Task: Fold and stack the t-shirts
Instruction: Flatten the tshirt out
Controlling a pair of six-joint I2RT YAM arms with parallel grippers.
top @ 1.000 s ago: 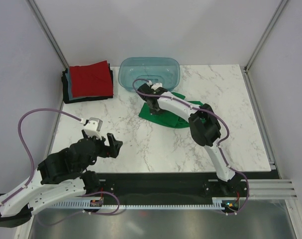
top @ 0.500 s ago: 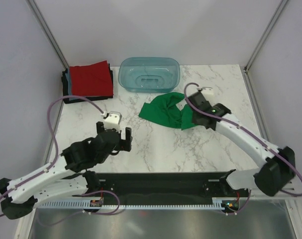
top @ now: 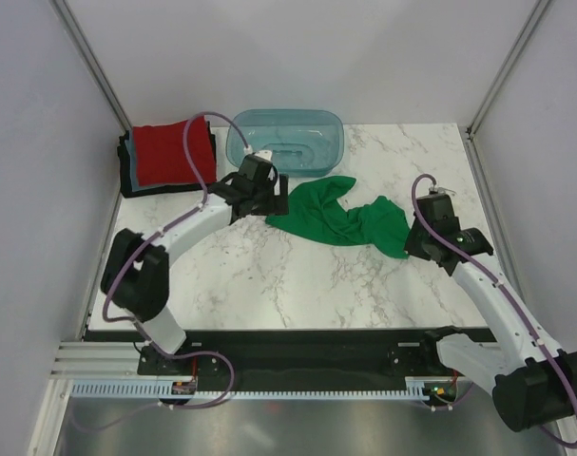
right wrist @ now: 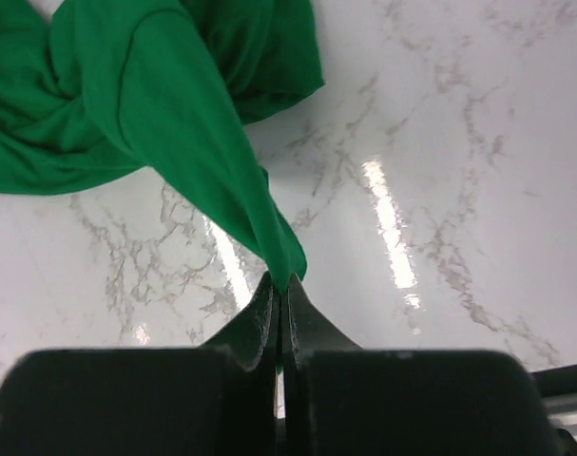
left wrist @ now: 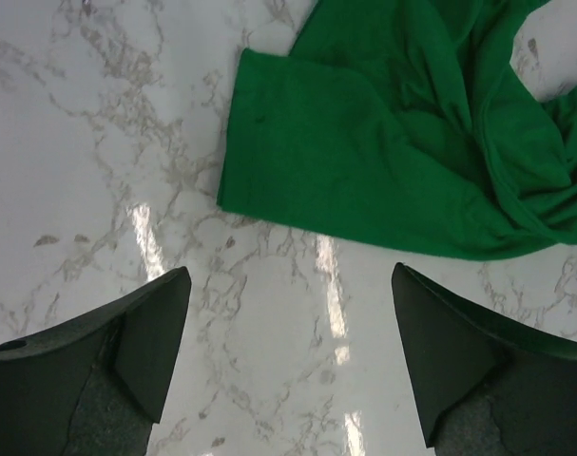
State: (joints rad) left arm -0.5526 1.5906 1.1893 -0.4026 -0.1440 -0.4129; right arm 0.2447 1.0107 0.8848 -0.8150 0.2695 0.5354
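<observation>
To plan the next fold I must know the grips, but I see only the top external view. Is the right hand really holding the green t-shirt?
Observer: Yes. The right wrist view shows the right hand shut on a thin end of the green t-shirt.
Operator: And is the left hand open?
Observer: Yes, the left hand is open over the bare table, holding nothing; the shirt's edge lies just ahead of it.

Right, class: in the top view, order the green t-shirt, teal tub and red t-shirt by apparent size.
Largest: green t-shirt and teal tub, too alike to rank.
Smallest: red t-shirt.
</observation>
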